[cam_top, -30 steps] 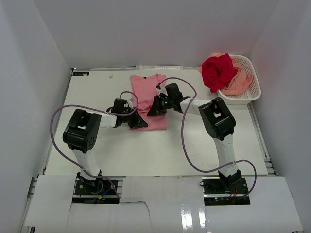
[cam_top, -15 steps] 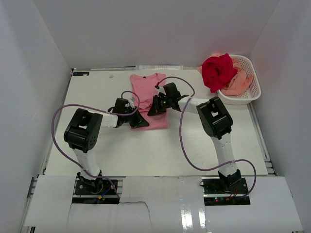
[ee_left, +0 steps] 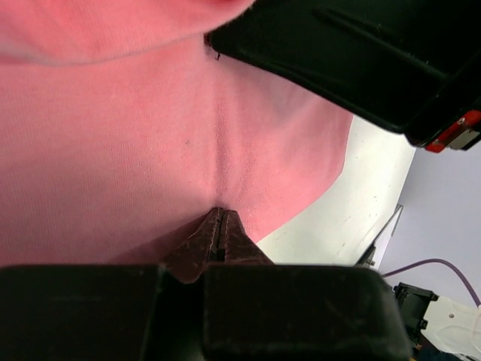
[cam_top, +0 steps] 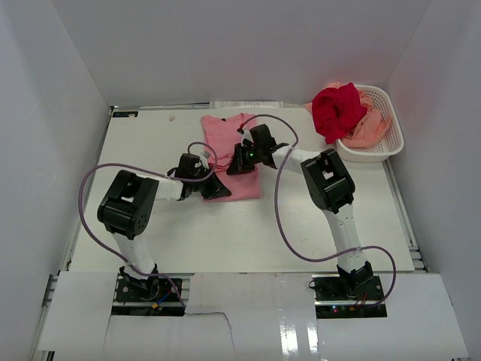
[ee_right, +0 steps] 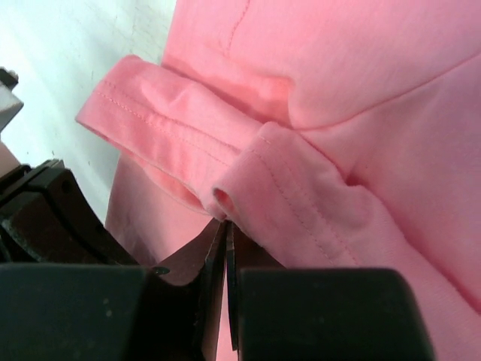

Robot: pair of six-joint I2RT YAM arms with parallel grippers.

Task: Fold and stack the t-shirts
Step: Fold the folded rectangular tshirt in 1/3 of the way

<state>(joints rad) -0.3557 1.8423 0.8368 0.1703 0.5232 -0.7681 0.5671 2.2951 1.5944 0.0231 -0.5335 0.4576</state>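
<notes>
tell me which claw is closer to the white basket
Right. The right claw grips the pink t-shirt left of the basket; the left claw grips it farther left.

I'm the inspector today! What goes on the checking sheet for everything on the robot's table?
Surface: white tabletop, flat.
Job's things: plain pink cloth t-shirt lying mid-table; deep red cloth t-shirt heaped on a pale peach cloth t-shirt in the basket.
Clutter: white plastic lattice basket at the far right; tiny pale scrap near the far edge, too small to identify.
Grippers: left gripper and right gripper both shut, pinching the pink t-shirt.
Cables: a purple cable loops from the left arm, another from the right.
Surroundings: plain white walls on three sides.
</notes>
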